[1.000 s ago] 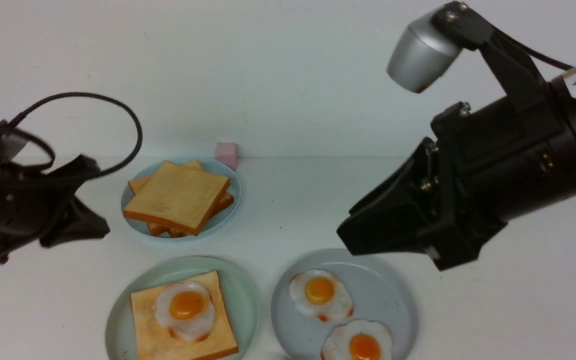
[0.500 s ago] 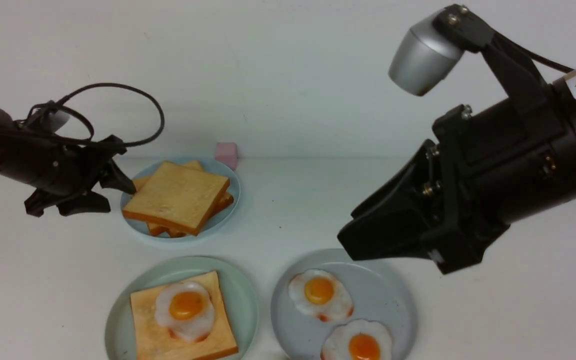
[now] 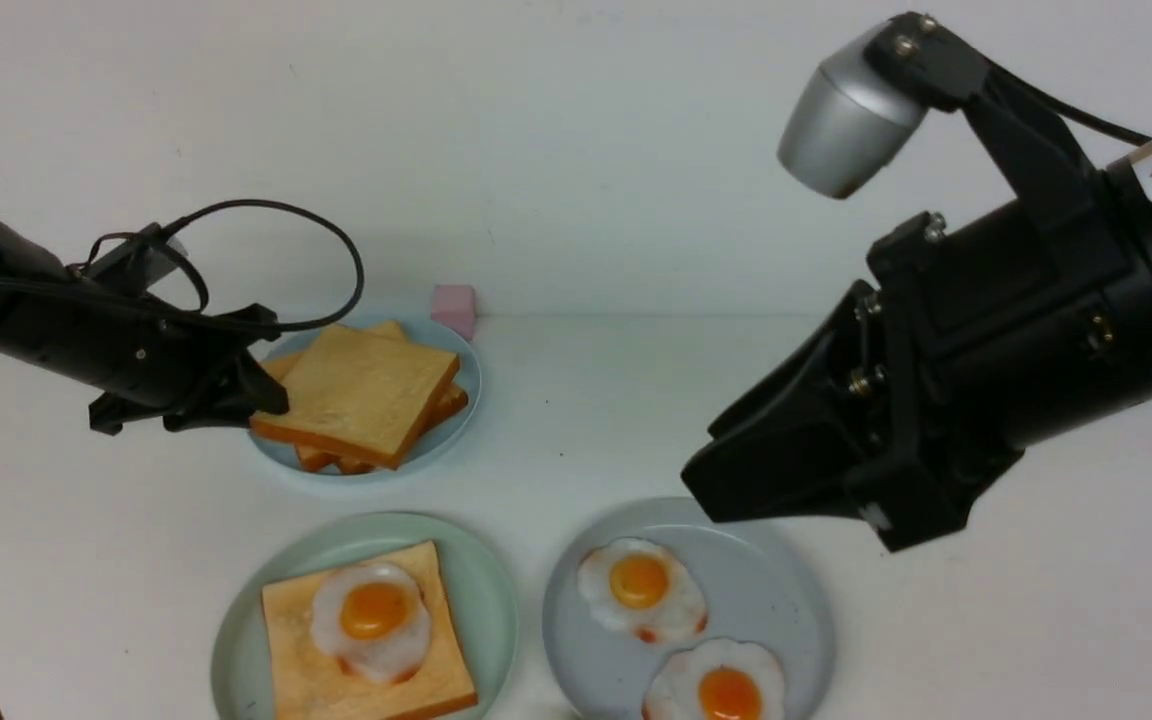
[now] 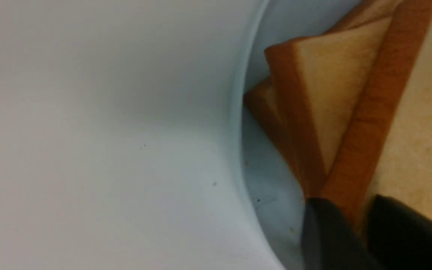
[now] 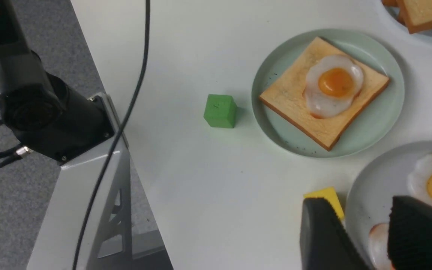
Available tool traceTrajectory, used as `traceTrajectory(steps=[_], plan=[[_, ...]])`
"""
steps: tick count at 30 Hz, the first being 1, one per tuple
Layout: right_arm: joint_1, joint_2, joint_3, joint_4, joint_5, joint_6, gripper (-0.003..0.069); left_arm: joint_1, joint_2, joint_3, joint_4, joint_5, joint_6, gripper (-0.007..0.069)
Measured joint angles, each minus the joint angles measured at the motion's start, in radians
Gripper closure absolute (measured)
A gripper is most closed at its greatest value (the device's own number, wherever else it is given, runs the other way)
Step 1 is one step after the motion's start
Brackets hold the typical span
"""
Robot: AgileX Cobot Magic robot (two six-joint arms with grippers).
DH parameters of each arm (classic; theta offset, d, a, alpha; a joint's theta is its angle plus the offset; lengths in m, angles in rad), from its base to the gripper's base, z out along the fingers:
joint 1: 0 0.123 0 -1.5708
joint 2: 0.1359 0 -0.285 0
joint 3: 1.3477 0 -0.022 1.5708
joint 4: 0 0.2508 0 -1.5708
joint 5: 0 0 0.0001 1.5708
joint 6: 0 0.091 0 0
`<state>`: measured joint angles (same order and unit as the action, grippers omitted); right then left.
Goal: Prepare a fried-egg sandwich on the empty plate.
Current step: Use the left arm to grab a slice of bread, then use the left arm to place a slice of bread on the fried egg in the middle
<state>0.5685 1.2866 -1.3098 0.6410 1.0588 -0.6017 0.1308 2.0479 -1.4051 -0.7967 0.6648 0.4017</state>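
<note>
The mint-green plate [image 3: 484, 590] at the front holds one toast slice [image 3: 291, 625] with a fried egg [image 3: 371, 615] on top; it also shows in the right wrist view [image 5: 373, 127]. A stack of plain toast [image 3: 361, 390] lies on the light-blue plate [image 3: 468, 375]. My left gripper [image 3: 266, 410] is at the stack's left edge. In the left wrist view its jaws [image 4: 353, 210] are closing on the crust edge of the top slice [image 4: 418, 123], one finger below, one on top. My right gripper [image 3: 701, 485] hangs open and empty over the grey plate [image 3: 776, 590].
The grey plate holds two fried eggs [image 3: 641, 585] [image 3: 721, 692]. A pink block [image 3: 453, 305] sits behind the light-blue plate. A green block [image 5: 220, 110] and a yellow block [image 5: 324, 197] lie on the table near its front edge.
My left arm has swung in from the left to the toast stack, and its jaws are closing onto the top slice's edge. The right arm has barely moved.
</note>
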Motion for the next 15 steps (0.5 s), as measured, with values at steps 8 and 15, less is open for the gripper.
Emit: traceTrajectory(steps=[8, 15], plan=[[0.000, 0.000, 0.000, -0.016, 0.000, 0.000, 0.0379, 0.032, -0.112, 0.017, -0.012, 0.102, -0.002, 0.0592], [0.000, 0.000, 0.000, -0.027, -0.019, 0.000, 0.0379, 0.038, -0.488, 0.363, -0.176, 0.055, 0.026, 0.0592]])
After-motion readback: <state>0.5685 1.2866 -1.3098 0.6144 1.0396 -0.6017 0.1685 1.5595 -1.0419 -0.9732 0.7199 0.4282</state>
